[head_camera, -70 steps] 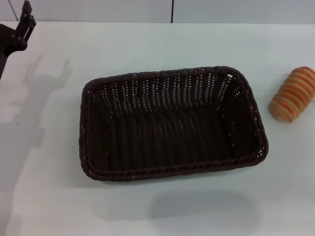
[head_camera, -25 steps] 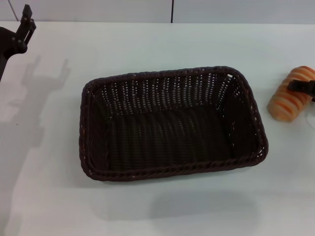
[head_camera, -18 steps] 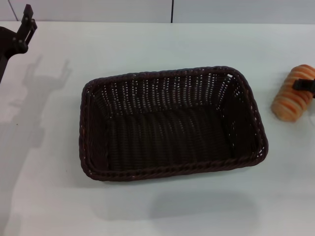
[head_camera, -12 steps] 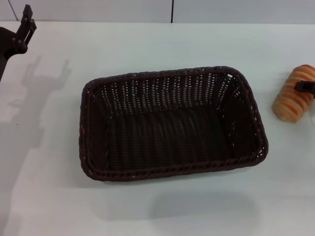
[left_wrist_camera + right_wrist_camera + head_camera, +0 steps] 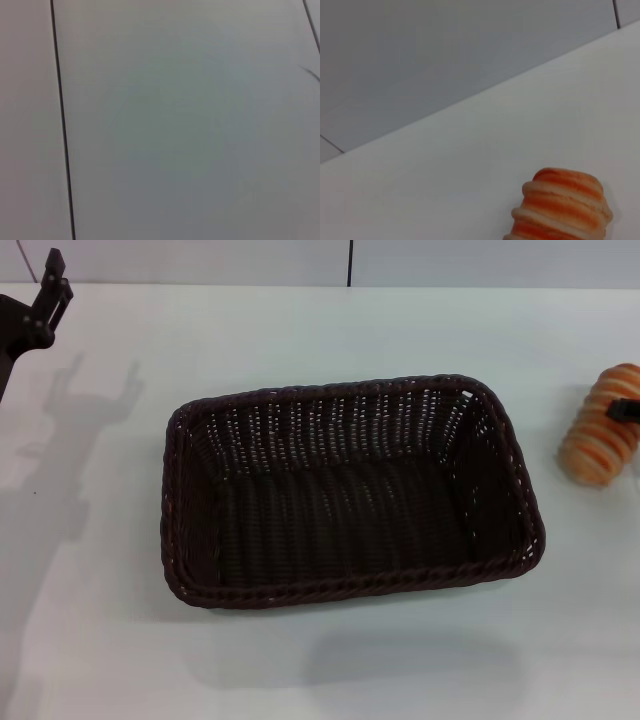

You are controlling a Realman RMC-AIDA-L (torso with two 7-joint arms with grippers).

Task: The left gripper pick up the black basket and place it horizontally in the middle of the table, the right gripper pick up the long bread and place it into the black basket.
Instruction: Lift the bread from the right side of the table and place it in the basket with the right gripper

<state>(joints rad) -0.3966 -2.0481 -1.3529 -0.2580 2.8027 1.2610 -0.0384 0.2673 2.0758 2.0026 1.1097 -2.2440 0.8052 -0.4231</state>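
Observation:
The black basket (image 5: 350, 495) lies lengthwise across the middle of the white table (image 5: 300, 330), empty. The long bread (image 5: 597, 430), with orange and cream ridges, is at the right edge of the head view, clear of the basket. One black finger of my right gripper (image 5: 626, 408) lies across the bread's upper side; the rest of the gripper is out of frame. One end of the bread shows in the right wrist view (image 5: 562, 207). My left gripper (image 5: 50, 292) is parked at the far left back corner, away from the basket, and its shadow shows two spread prongs.
A grey panelled wall (image 5: 450, 260) runs behind the table's back edge. The left wrist view shows only that grey wall (image 5: 175, 125). The left arm's shadow (image 5: 70, 430) falls on the table left of the basket.
The right gripper's finger came onto the bread, and bread and finger have shifted together a little to the right. The basket and left gripper have not moved.

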